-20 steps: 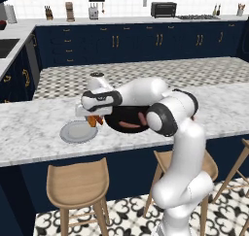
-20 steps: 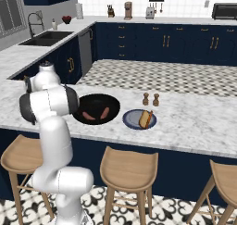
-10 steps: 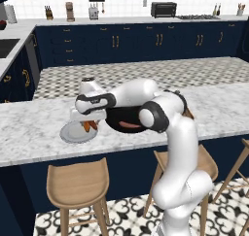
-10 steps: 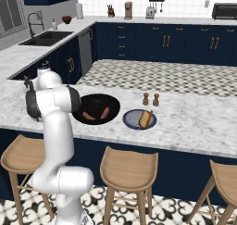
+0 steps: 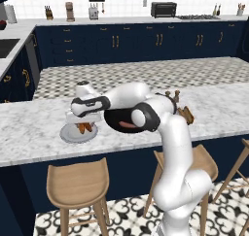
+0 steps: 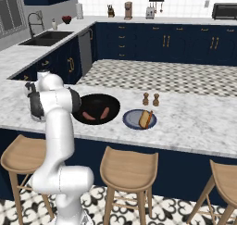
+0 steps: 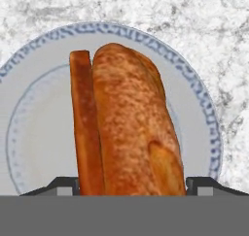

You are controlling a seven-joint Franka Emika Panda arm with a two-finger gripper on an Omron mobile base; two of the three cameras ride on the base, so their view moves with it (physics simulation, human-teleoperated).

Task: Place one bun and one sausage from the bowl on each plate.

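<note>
Marbled white and grey stone forms the worktop [image 5: 29,133], and on it, toward the left in the left base view, lies the light grey plate [image 5: 68,134]. In the hand view this plate [image 7: 39,133] has a patterned blue rim, and over it is a split bun [image 7: 133,133], its two halves side by side and touching along their lengths. Both run lengthwise from the bottom of that view toward its top, the narrower half on the left, the broader golden-brown half on the right, with its rounded far end close to the plate's upper rim.

The end effector [image 5: 82,125] hangs just over this plate, pointing down at it. Its two dark fingertips [image 7: 63,185] stand wide apart at the bottom of the hand view, one on either side of the split bun. The jaws are spread about as far as they go; whether they touch the food cannot be told.

In the right base view the wide black bowl [image 6: 95,103] sits on the worktop just right of the arm, holding two sausages [image 6: 104,113] that lie apart from each other. Just beside the bowl on its right is the darker blue-grey plate [image 6: 130,120], carrying a second bun [image 6: 145,118] with no sausage in it, long axis running away from the camera. Two small brown shakers [image 6: 151,99] stand upright close behind that plate.
</note>
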